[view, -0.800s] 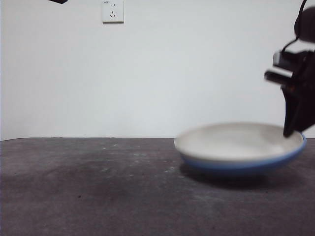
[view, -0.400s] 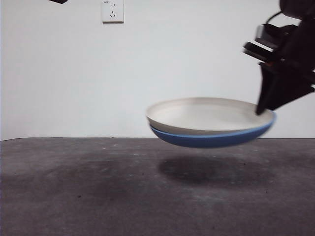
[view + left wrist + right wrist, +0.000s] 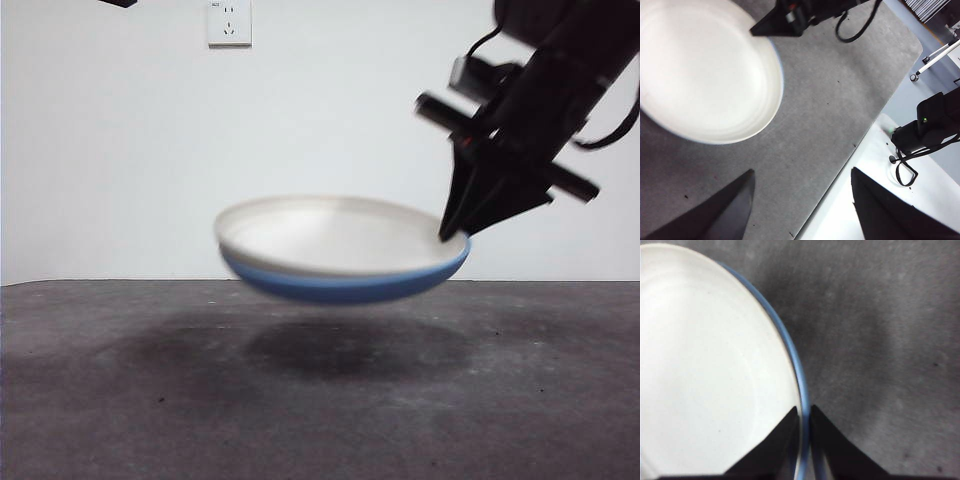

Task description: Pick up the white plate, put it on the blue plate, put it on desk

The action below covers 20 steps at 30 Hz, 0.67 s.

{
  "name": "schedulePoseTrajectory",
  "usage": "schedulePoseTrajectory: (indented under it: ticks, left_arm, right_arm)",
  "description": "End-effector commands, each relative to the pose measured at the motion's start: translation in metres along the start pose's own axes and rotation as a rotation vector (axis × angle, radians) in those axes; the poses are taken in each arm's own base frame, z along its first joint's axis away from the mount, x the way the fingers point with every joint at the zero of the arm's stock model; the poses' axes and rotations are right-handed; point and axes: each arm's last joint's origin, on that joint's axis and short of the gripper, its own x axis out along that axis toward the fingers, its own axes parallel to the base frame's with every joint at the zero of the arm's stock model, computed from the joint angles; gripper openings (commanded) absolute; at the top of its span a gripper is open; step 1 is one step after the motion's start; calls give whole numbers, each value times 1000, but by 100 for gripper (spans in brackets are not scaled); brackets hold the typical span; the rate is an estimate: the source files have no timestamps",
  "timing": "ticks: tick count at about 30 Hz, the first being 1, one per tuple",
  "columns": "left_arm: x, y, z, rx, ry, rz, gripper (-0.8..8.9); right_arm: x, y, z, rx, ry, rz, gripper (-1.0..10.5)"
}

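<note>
The white plate point(image 3: 335, 235) lies nested in the blue plate point(image 3: 345, 285), and both hang in the air above the desk point(image 3: 120, 390), slightly tilted. My right gripper point(image 3: 452, 235) is shut on the stacked rims at their right side; in the right wrist view the jaws pinch the blue plate's rim point(image 3: 799, 385) beside the white plate point(image 3: 710, 375). High above, my left gripper point(image 3: 800, 200) is open and holds nothing. From there the white plate point(image 3: 702, 75) and the other arm's gripper point(image 3: 772, 25) on its edge show below.
A wall socket point(image 3: 229, 22) sits on the white wall behind. The plates' shadow falls on the desk beneath them. In the left wrist view the desk's edge point(image 3: 840, 170) runs beside a white surface with the other arm's black base and cables.
The right gripper has lifted both stacked plates off the desk and carried them leftward. The left arm has stayed put.
</note>
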Motion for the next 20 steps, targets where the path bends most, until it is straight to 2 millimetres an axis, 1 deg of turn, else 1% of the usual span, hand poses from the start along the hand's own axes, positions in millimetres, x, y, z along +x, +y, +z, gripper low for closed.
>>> schedulePoseTrajectory:
  ticks: [1, 6, 12, 20]
  left_arm:
    - [0, -2, 3, 23, -9, -9, 309]
    - [0, -2, 3, 22, -9, -9, 309]
    - [0, -2, 3, 19, -8, -9, 309]
    - [0, -2, 3, 15, -7, -9, 309]
  right_arm:
    - [13, 5, 5, 32, -7, 15, 9]
    - [36, 2, 4, 52, 23, 13, 9]
    - [58, -4, 4, 65, 63, -8, 9]
    - [71, -9, 1, 73, 89, -22, 9]
